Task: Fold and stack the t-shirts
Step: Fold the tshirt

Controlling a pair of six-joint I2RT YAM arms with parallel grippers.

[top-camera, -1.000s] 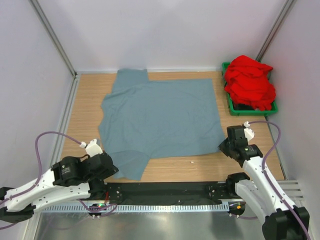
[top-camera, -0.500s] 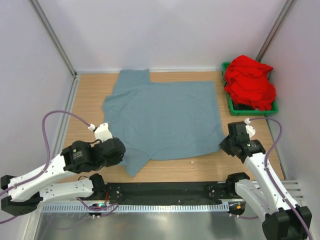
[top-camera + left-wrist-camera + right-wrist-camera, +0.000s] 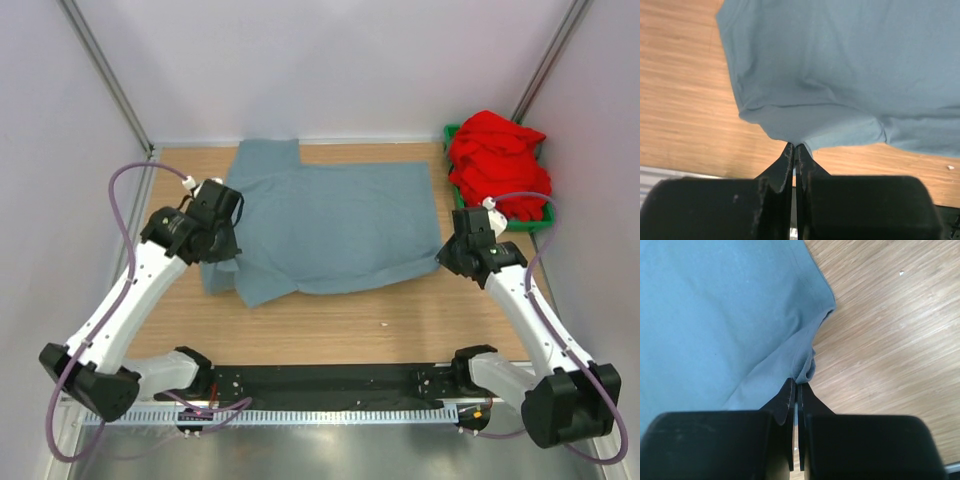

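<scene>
The grey-blue t-shirt [image 3: 340, 215] lies on the wooden table, its near left part lifted and doubled back toward the middle. My left gripper [image 3: 226, 250] is shut on the shirt's near left edge; in the left wrist view its tips [image 3: 794, 146] pinch a bunched point of the cloth [image 3: 850, 60]. Over on the other side, my right gripper [image 3: 447, 256] is shut on the near right corner, a small fold of cloth [image 3: 740, 315] caught between its tips [image 3: 796, 383]. The red t-shirt [image 3: 498, 165] is heaped in a green bin at the back right.
The green bin [image 3: 468, 214] stands against the right wall, just beyond my right arm. Bare wooden table [image 3: 400, 320] stretches between the shirt and the black rail at the near edge. White walls close in the left, back and right sides.
Both arms have moved away from the near edge toward the back, pulling the shirt's near hem with them. The left arm travelled much farther, and the near left sleeve has folded inward.
</scene>
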